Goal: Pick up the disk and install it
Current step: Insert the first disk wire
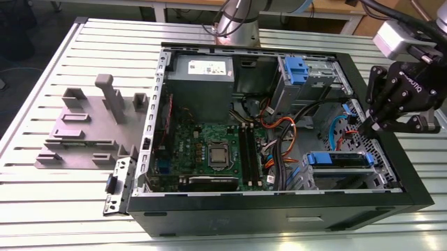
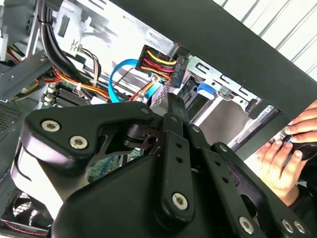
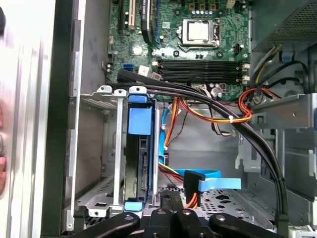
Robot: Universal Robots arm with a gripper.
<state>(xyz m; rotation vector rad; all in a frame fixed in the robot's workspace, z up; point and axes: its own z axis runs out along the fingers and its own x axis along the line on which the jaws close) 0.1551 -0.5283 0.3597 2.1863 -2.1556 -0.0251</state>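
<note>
The disk (image 1: 338, 159), a silver drive in a bright blue carrier, sits in the metal drive cage (image 1: 377, 175) at the near corner of the open computer case, on the exterior view's right. In the first wrist view the disk (image 3: 138, 119) stands edge-on between the cage's rails. My black gripper (image 1: 368, 128) hovers just above and behind the cage, close to the case's wall on the exterior view's right. Its fingers (image 3: 165, 214) are shut together with nothing between them. In the second wrist view the gripper (image 2: 173, 101) points at the cables and the cage.
Orange, black and blue cables (image 3: 213, 181) cross the space beside the cage. The motherboard (image 1: 216, 151) and a grey box with a white sticker (image 1: 202, 78) fill the rest of the case. A grey fixture (image 1: 91, 125) lies on the slatted table. A person's hand (image 2: 282, 158) rests outside the case wall.
</note>
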